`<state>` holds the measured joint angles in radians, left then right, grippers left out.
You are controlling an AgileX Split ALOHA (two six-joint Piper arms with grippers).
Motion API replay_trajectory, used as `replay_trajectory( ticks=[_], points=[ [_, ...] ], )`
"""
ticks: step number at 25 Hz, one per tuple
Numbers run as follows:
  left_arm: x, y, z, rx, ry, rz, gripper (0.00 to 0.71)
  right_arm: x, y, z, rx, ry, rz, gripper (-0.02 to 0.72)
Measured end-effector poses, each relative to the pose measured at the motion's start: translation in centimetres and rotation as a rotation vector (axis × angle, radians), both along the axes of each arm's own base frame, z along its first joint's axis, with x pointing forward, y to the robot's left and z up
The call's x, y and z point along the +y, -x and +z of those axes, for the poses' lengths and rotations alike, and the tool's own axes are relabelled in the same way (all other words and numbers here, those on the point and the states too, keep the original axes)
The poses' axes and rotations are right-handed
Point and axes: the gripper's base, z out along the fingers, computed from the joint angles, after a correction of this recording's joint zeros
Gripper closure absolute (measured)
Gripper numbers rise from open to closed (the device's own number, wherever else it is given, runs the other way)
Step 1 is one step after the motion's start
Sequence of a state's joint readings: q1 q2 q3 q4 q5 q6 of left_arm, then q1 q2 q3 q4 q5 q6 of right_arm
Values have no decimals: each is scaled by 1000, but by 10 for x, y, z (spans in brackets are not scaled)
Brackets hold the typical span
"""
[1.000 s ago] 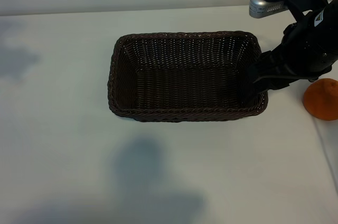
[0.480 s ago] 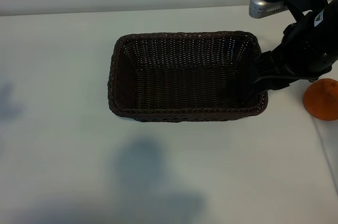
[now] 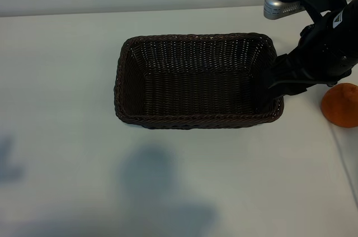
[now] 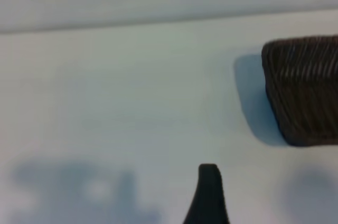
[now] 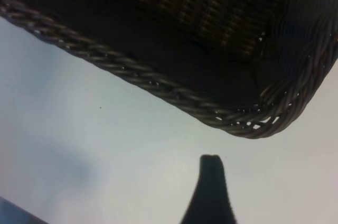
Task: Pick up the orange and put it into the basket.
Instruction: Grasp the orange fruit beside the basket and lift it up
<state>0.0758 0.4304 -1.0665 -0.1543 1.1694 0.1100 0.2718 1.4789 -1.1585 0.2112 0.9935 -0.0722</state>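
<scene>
The basket stood in the middle of the white worktop, its long side running left to right, and nothing lay inside it. The orange sat on the worktop well right of the basket, close to the right edge of the scene and clear of the wicker; it was untouched and held by nothing.

The right arm reached in from the far right and hung over the basket's right end, between the basket and the orange. Its dark body hid the jaws in the exterior view. In the right wrist view one dark fingertip showed above bare worktop just beside the basket's braided rim at a rounded corner; the jaws stood well apart and gripped nothing. A silver, ribbed fitting stuck out from the arm's far side. A small white label sat on the arm's housing, but its marks were too small to read.

The left arm was out of the exterior view. Its wrist view showed one dark fingertip over open worktop, with the basket's left end farther off; these jaws also stood wide and empty.

No brand name or other writing could be read.
</scene>
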Motion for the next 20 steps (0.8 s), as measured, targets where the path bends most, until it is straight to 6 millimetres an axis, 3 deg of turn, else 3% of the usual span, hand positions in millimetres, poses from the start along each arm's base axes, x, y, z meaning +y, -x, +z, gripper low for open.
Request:
replay_trajectory(
  ticks=[6, 11, 20],
  points=[
    [-2, 27, -43, -23, 0, 2, 114, 0, 0, 0, 0, 0, 0, 154],
    [-3, 42, -68, -59, -1, 3, 114, 0, 0, 0, 0, 0, 0, 154],
    [-2, 37, -102, 19, 3, 8, 116, 0, 0, 0, 0, 0, 0, 154]
  ],
)
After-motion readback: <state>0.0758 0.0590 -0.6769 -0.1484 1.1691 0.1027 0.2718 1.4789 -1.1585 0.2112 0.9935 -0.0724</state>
